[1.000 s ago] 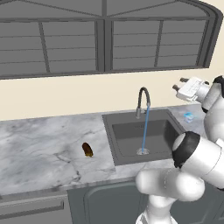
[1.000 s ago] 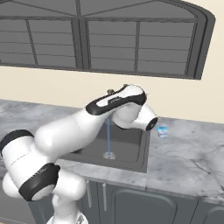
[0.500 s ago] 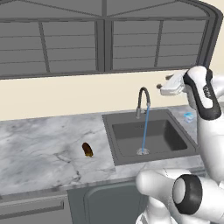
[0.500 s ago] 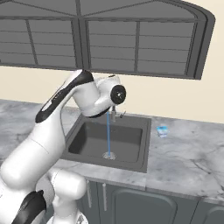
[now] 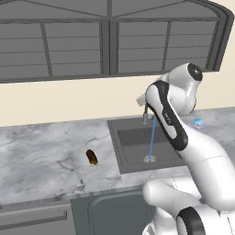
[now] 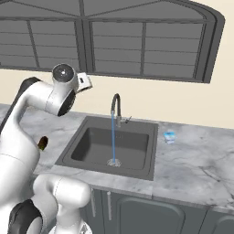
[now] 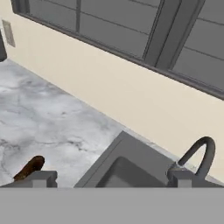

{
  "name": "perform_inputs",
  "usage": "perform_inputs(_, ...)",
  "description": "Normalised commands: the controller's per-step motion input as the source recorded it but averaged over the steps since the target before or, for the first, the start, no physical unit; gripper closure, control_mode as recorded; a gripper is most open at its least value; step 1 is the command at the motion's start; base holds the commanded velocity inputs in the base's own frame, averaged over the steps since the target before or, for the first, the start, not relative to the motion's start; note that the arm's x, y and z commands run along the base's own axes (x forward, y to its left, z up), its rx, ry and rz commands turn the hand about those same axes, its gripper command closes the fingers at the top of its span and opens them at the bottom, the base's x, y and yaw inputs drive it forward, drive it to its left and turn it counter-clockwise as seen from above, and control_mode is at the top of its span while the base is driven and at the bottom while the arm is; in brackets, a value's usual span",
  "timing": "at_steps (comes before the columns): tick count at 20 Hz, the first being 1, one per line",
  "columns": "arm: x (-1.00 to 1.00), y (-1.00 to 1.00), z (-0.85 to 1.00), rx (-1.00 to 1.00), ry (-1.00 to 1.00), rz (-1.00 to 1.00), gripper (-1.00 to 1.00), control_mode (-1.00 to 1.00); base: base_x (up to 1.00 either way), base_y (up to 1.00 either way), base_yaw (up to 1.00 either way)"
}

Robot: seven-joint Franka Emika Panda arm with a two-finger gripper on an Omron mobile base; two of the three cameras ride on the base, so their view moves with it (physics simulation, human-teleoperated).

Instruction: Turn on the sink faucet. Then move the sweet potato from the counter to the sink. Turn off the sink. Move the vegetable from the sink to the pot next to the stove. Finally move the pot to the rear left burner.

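- Marble counter [image 5: 41, 156] along the wall, under grey cabinets [image 6: 137, 50], running both sides of the sink.
- Sink [image 6: 98, 146] sunk in the counter, basin bare apart from water landing at the drain.
- Arm [image 5: 176, 119] raised high over the sink's near edge, hand up by the wall above the basin.
- Faucet [image 6: 115, 107] at the back rim, on: thin blue stream [image 6: 113, 139] falling straight into the basin. First step judged done.
- Gripper [image 7: 109, 179] aloft, well clear of everything; two tips [image 7: 39, 178] low in the hand view, set wide apart with nothing between. Spread and empty.
- Potato [image 5: 92, 157] lying on the counter left of the sink, near but not touching the rim; seen also just beside one tip in the hand view [image 7: 28, 168]. Untouched, not yet moved.
- Small blue item [image 6: 169, 136] on the counter right of the sink; too small to identify.
- Left to do, by this reckoning: fetch potato into sink, shut off water, carry potato to pot, shift pot to rear left burner.
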Motion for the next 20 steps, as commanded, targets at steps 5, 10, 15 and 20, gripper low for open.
perform_inputs(5, -0.15, 0.29, -0.6, -0.13, 0.24, -0.06, -1.0, -1.0, 0.0, 0.0, 0.0)
perform_inputs(10, -0.01, 0.65, -0.42, -0.09, 0.25, -0.08, -1.0, -1.0, 0.0, 0.0, 0.0)
perform_inputs(15, 0.0, 0.7, -0.28, -0.05, 0.26, -0.11, -1.0, -1.0, 0.0, 0.0, 0.0)
perform_inputs(20, -0.12, 0.46, -0.5, 0.0, 0.26, -0.18, -1.0, -1.0, 0.0, 0.0, 0.0)
